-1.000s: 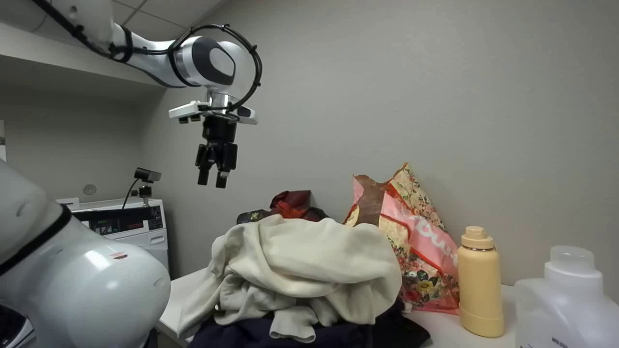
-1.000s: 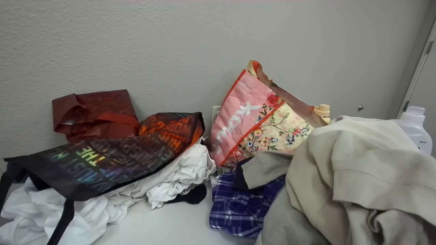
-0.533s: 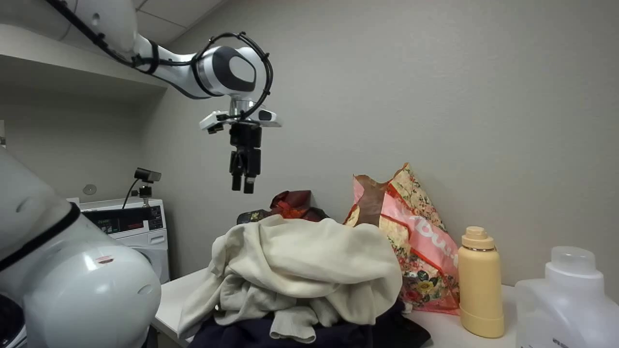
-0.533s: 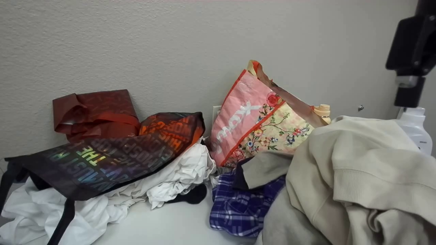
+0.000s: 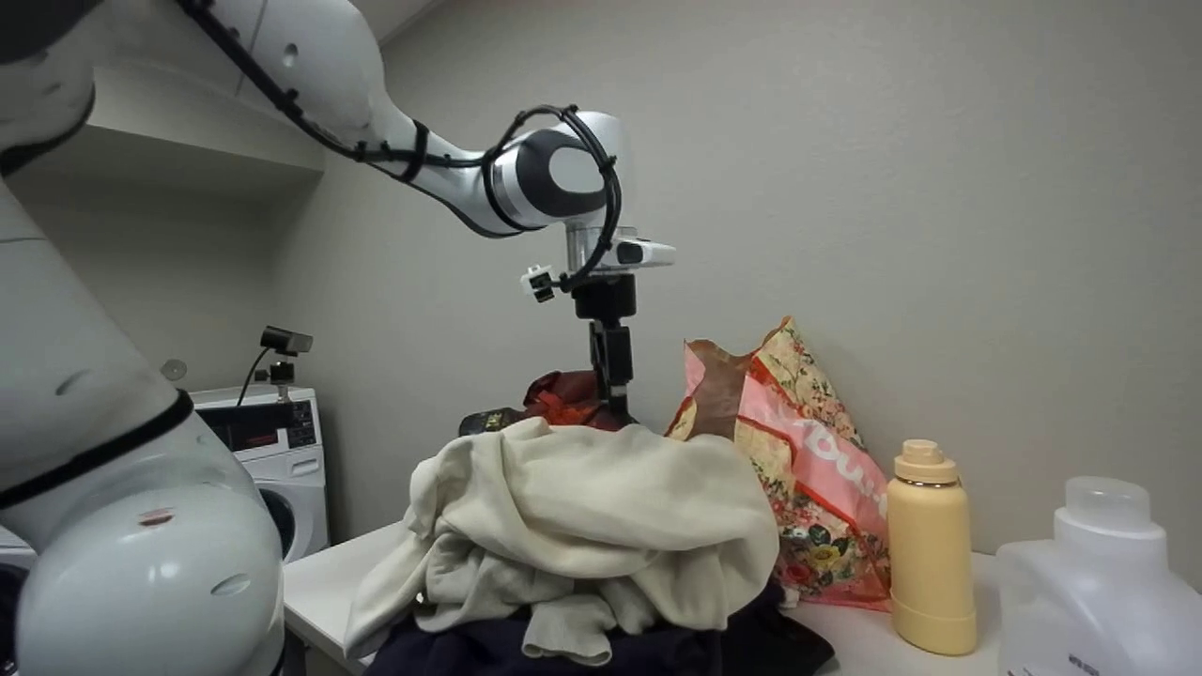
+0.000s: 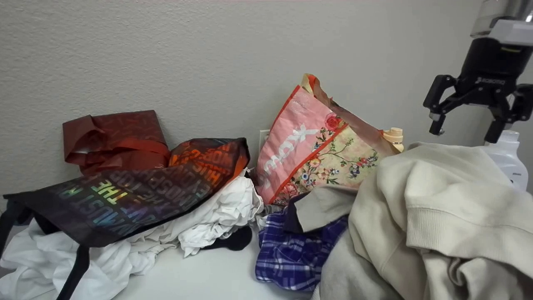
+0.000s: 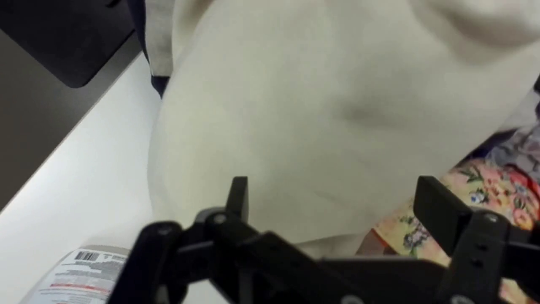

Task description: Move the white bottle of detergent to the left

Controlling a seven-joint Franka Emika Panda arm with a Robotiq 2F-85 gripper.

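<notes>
The white bottle of detergent (image 5: 1094, 601) stands upright on the white table in an exterior view, cut off by the lower right edge. In an exterior view, it also shows behind the cream garment (image 6: 511, 164), which hides its lower part. In the wrist view, a labelled white bottle surface (image 7: 78, 278) shows at the lower left, partly covered by the gripper. My gripper (image 6: 465, 132) is open and empty, pointing down above the cream garment. Its spread fingers also show in the wrist view (image 7: 331, 196). In an exterior view, the gripper (image 5: 615, 404) is well left of the bottle.
A cream garment pile (image 5: 601, 507) lies below the gripper. A floral pink bag (image 5: 812, 498) and a yellow bottle (image 5: 932, 554) stand between it and the detergent. A dark lettered bag (image 6: 137, 200) and a plaid cloth (image 6: 297, 254) lie on the table. The table edge (image 7: 71, 133) shows.
The arm has moved rightward and down over the cream garment, and the gripper has turned. It has come into view in an exterior view. The bottles and clothes have not moved.
</notes>
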